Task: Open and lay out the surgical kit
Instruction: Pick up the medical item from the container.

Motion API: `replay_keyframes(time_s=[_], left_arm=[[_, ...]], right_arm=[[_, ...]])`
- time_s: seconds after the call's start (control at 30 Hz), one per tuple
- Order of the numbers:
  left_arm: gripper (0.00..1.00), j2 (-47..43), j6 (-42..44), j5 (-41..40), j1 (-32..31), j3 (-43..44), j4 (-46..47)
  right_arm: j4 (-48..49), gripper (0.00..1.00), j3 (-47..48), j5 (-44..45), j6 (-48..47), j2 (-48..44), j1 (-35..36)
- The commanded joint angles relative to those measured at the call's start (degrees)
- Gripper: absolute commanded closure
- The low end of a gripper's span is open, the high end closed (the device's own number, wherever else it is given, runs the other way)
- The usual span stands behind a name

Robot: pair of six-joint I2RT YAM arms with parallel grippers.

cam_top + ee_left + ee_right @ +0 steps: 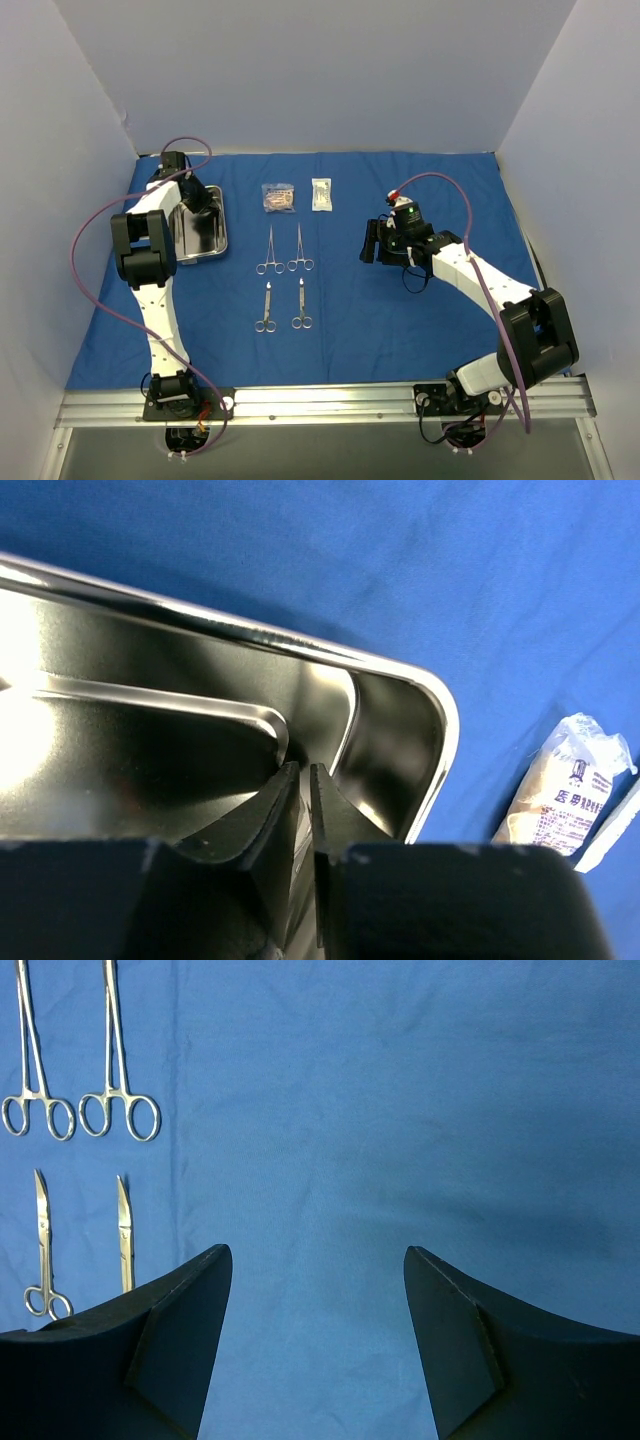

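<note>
Left tool (303, 772) nearly closed in the tray (250, 635), hold unclear; I'd pinch low and lift straight past the rim. Right tool (317, 1260) hangs open.

Flat blue cloth wrap (400, 320); steel tray (222, 232) left, four instruments (270, 252) centred in pairs, two packets (278, 197) behind.

- The jaws of the left gripper (303, 780) stand almost together inside the steel tray (400, 670); whether anything sits in the narrow slit cannot be told. The tray's left end runs off the frame.
- To that gripper's right, a packet (575, 790) carries print too blurred to read, and a second packet (618, 832) is clipped by the edge.
- Ahead-left of the right gripper (318, 1260), two scissors (124, 1230) are partly hidden behind its finger (150, 1350). Two clamps (112, 1040) beyond are cut at the top.
</note>
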Motion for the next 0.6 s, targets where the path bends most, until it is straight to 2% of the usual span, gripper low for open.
replay_keyframes(time_s=[0.0,0.2,0.23,0.3,0.57], left_arm=[[0.81,-1.64,1.23,-2.65,-0.36,0.77,-4.61],[0.88,-2.07,1.32,-3.79,-0.71,1.38,-5.66],[0.93,-2.25,1.58,-4.14,-0.62,1.64,-6.02],[0.97,-2.69,1.76,-5.28,-0.53,2.52,-7.25],[0.98,-5.24,4.83,-10.74,0.61,5.42,-10.59]], right_arm=[[-0.94,0.35,1.96,1.36,0.25,-0.63,0.53],[-1.03,0.35,1.52,1.54,0.51,-1.33,0.71],[-1.03,0.35,1.43,1.54,0.51,-1.42,0.71],[-1.12,0.35,1.43,1.71,0.51,-1.68,0.71],[-1.29,0.35,0.46,2.07,1.04,-3.0,0.88]])
